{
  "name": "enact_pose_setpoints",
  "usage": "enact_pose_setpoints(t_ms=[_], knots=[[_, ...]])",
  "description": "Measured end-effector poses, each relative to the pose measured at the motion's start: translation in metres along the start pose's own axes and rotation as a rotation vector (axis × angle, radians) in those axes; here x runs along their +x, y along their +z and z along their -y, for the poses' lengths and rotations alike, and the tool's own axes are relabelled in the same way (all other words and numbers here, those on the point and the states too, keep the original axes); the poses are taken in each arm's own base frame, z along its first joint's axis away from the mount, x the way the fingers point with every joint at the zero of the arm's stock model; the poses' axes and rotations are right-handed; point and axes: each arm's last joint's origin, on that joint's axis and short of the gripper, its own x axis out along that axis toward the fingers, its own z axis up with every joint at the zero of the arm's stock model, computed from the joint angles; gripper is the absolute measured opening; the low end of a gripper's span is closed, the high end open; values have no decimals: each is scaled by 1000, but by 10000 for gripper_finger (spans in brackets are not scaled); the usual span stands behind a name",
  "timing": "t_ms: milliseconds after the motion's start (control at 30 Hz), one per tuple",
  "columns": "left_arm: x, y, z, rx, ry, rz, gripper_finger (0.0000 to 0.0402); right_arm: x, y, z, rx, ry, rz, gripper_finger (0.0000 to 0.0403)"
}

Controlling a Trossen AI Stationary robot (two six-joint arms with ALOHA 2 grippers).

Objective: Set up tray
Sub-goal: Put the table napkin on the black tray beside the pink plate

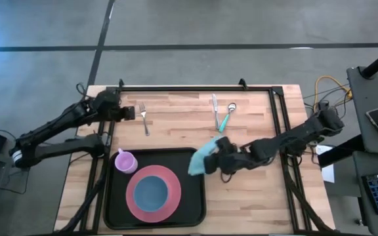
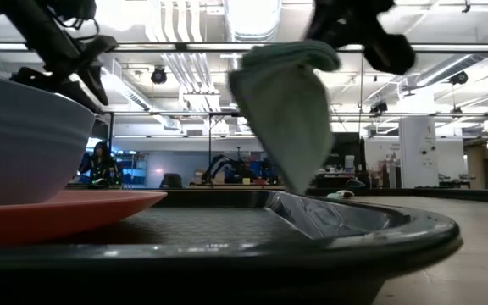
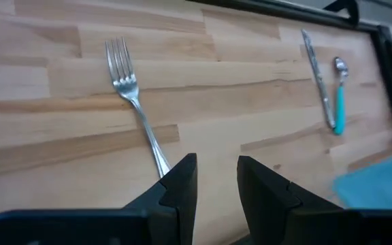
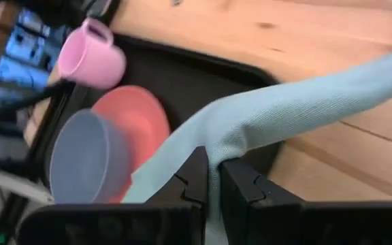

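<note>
While the right gripper (image 1: 216,162) pinched a pale blue folded cloth (image 1: 202,160) tightly between its fingers, the large black rectangular plastic tray (image 1: 192,196) lay just at its eight o'clock, long axis running three to nine. The cloth hung over the tray's right rim, with bare tray floor beside the pink round plate (image 1: 170,200). The left gripper (image 1: 129,113), fingers slightly spread and empty, waited by the steel fork (image 1: 144,118).

Plate (image 1: 153,193) and cup (image 1: 125,160) sit in the tray (image 1: 195,190); fork (image 1: 144,119) lies behind.

Right tool (image 1: 216,159) holding light blue cloth (image 1: 202,159) at tray (image 1: 192,211) corner, left tool (image 1: 130,113) beside fork (image 1: 144,118)
</note>
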Motion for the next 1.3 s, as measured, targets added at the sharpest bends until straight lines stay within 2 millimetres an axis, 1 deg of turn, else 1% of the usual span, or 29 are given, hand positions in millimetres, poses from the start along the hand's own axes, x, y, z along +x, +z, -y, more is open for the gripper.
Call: enact_pose_setpoints(t_ms=[67,133,233,333,433,533,667,767,867,967,1033,1067,1100,1167,1300], knots=[[-4,-5,-5,-20,-5,1,86,13,-6,-11,-32,3,-44,12],[-6,-10,-11,-38,-1,-5,86,29,-15,-17,-40,-15,-98,12],[-7,-19,-23,-64,22,-22,86,57,-37,-18,-9,-57,-181,12],[-8,-27,-33,-71,53,-44,86,81,-61,-19,1,-26,-264,12],[-7,-35,-42,-69,79,-63,86,96,-82,-24,54,20,-337,12],[-3,-40,-48,-56,86,-71,86,104,-96,-25,151,-3,-355,12],[2,-44,-52,-11,89,-75,86,102,-93,-31,270,-4,-313,12],[3,-44,-52,11,86,-77,86,96,-85,-42,286,35,-280,12],[3,-44,-52,36,75,-74,86,88,-67,-57,305,93,-231,12],[3,-43,-50,81,63,-67,86,78,-46,-76,263,167,-161,12],[3,-43,-50,106,62,-68,86,69,-36,-84,267,186,-111,12],[3,-43,-50,118,62,-68,86,66,-34,-86,282,175,-101,12],[3,-43,-50,129,62,-69,86,64,-36,-85,292,144,-109,12],[3,-43,-50,150,61,-69,86,62,-47,-77,302,58,-157,12],[3,-43,-50,159,61,-71,86,77,-80,-61,347,-49,-324,12]])
